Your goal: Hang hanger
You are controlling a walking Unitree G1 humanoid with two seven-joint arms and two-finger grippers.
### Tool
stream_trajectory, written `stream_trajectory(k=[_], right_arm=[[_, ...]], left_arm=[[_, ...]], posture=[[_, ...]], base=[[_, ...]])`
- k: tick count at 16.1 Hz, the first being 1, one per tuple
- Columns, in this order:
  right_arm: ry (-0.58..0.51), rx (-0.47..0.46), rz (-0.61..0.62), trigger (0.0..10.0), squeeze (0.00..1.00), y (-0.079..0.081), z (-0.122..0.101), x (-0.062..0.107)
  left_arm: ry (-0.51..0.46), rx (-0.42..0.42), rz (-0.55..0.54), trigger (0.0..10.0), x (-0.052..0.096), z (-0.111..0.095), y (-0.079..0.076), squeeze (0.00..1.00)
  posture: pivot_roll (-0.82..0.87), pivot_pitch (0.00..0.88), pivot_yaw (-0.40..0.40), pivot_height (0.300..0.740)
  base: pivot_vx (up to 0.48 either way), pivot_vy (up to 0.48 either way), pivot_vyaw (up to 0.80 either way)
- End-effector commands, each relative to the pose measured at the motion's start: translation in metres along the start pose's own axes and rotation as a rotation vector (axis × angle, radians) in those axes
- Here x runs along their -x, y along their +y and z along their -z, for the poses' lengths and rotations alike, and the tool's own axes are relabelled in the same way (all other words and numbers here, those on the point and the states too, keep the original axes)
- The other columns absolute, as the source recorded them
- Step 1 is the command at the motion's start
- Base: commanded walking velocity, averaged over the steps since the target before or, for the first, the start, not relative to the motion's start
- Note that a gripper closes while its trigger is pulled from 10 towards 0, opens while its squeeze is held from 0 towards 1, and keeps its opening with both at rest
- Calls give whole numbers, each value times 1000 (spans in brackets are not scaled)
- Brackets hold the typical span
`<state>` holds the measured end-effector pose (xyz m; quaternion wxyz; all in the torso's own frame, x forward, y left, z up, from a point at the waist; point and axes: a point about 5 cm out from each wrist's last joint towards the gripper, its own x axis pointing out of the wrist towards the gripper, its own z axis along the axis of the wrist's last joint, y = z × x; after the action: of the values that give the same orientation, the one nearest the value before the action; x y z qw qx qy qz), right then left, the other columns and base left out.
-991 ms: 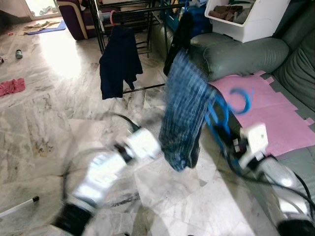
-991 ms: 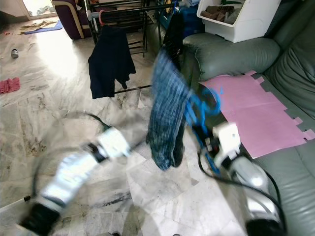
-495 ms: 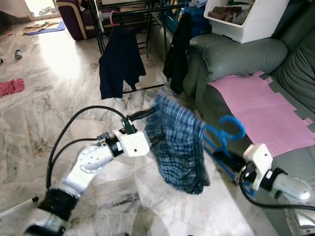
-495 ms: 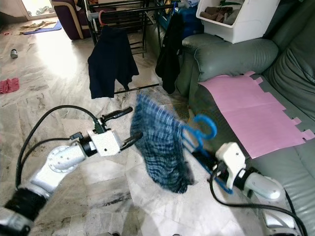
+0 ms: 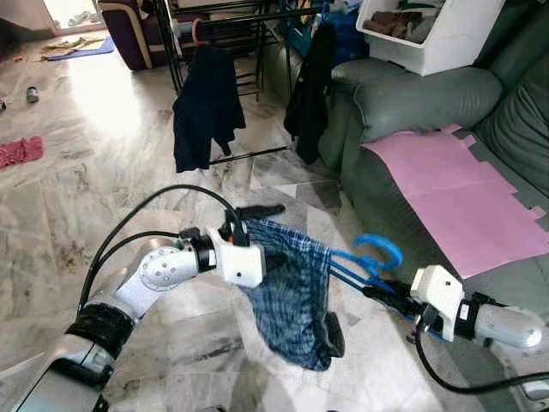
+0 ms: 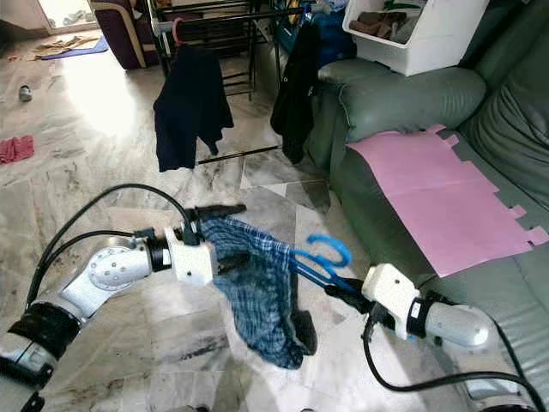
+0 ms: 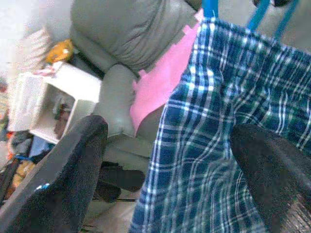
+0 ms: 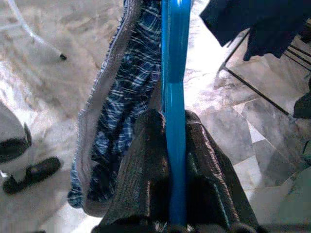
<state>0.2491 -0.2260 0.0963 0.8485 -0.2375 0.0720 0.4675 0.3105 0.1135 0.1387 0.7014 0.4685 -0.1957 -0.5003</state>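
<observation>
Hanger [image 5: 367,262], blue plastic, mid-frame lower right, carrying plaid blue shorts [image 5: 292,300] over marble floor [image 5: 103,172]. Right gripper [image 8: 170,160] fingers clamped on hanger bar. Left gripper [image 5: 262,232] fingers spread wide, shorts' waistband between them. Drying rack [image 5: 240,34] with dark garments [image 5: 206,107] upper centre; grey sofa [image 5: 412,94] with pink sheet [image 5: 455,193] at right.
</observation>
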Motion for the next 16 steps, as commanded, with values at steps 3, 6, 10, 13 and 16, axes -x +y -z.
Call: stream_trajectory(k=[3,6,10,13,16], right_arm=[[7,80,-51,10000,0,-2,-5,1],[0,111,-69,10000,0,-2,-8,-3],[-3,141,-89,10000,0,0,-9,-8],[10,160,-99,10000,0,3,-8,-10],[16,167,-100,10000,0,6,-6,-13]], left_arm=[[25,-34,117,10000,-1,6,1,0],[59,-18,218,9647,-5,14,1,0],[165,25,397,0,-10,28,-4,0],[185,24,383,0,-17,27,11,0],[203,22,413,314,-18,28,14,0]], posture=[[-56,92,-7,740],[-58,91,-6,740],[-66,91,-5,740],[-70,93,-1,740],[-67,95,5,740]], base=[[0,0,0],[0,0,0],[0,0,0],[0,0,0],[0,0,0]])
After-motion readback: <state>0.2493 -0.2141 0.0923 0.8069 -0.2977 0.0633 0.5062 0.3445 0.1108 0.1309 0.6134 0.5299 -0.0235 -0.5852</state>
